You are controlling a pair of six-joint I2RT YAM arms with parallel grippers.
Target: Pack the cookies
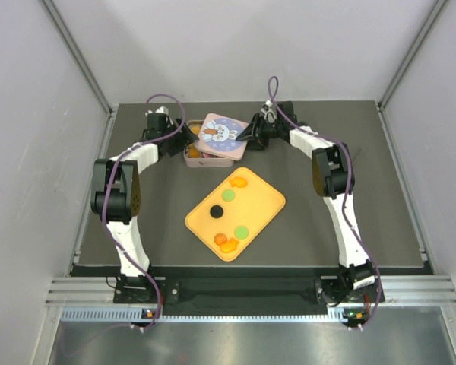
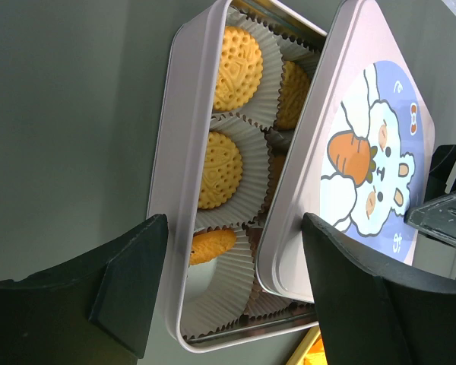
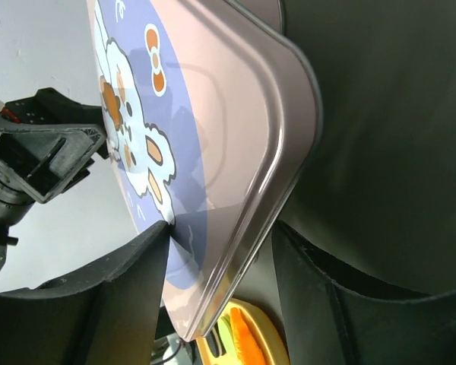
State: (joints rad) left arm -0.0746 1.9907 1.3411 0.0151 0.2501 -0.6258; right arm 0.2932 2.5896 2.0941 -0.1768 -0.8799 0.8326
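2 robot arms meet at a pink tin (image 1: 189,157) on the far side of a dark table (image 1: 365,175). the right gripper (image 3: 220,281) pinches the rim of the tin's lid (image 3: 213,114), which is pink and printed with a rabbit and a carrot. 1 finger presses the printed face and the other sits under the edge. the lid lies tilted and askew across the tin; seen from overhead it covers the right part and leaves the left row open. the left gripper (image 2: 235,281) is spread wide at 1 end of the tin, with 1 finger outside the tin's long wall and the other over the lid. whether either finger touches cannot be told. in the open row, orange cookies (image 2: 235,68) lie in white paper cups (image 2: 220,300), 2 of them flat and a 3rd tilted in its cup, and more show beneath the lid's edge. nearer the arms, a yellow tray (image 1: 266,201) lies just apart from the tin and holds loose cookies: 2 green, 1 black, and orange ones at its far and near corners.
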